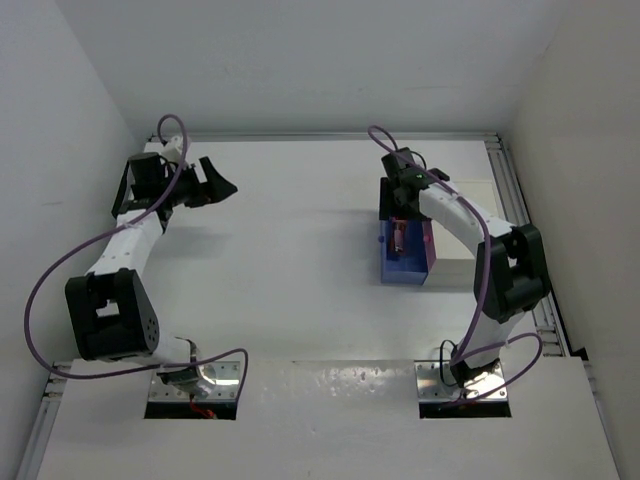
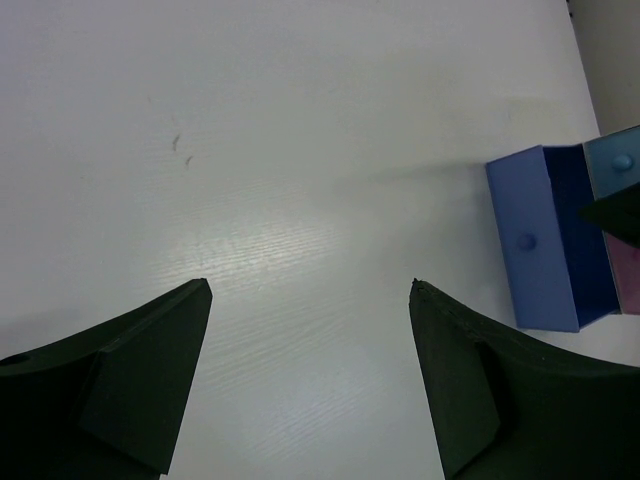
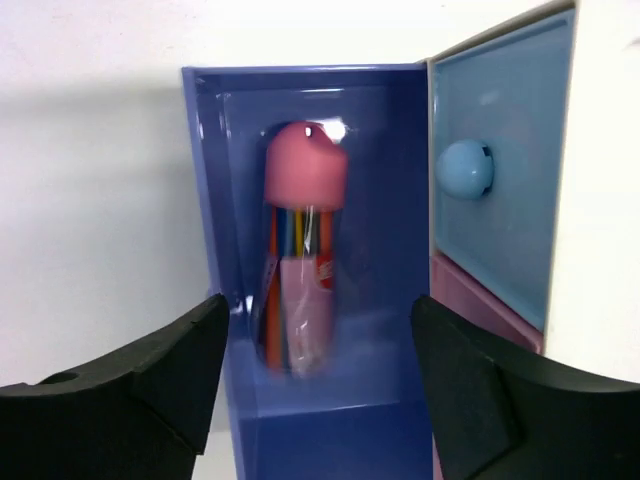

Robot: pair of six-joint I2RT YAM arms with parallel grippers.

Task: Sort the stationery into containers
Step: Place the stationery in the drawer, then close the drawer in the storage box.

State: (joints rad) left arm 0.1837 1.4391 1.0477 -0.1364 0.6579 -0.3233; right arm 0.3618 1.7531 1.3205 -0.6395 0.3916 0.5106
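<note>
Right gripper [image 3: 320, 305] agape over blue drawer [image 3: 400, 200], pink-capped tube [image 3: 303, 250] seemingly inside, left gripper [image 2: 310, 285] agape

White table [image 1: 300, 230] bears a blue drawer [image 2: 548, 275] (just beside the cabinet [image 3: 605, 200]).

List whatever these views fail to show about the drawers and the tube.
- Pink drawer: right wrist view, only a sliver beside the light blue drawer; its inside is unseen.
- Tube: right wrist view, label and lower end blurred.
- Blue drawer: top view, contents too small, right arm overlaps it.
</note>
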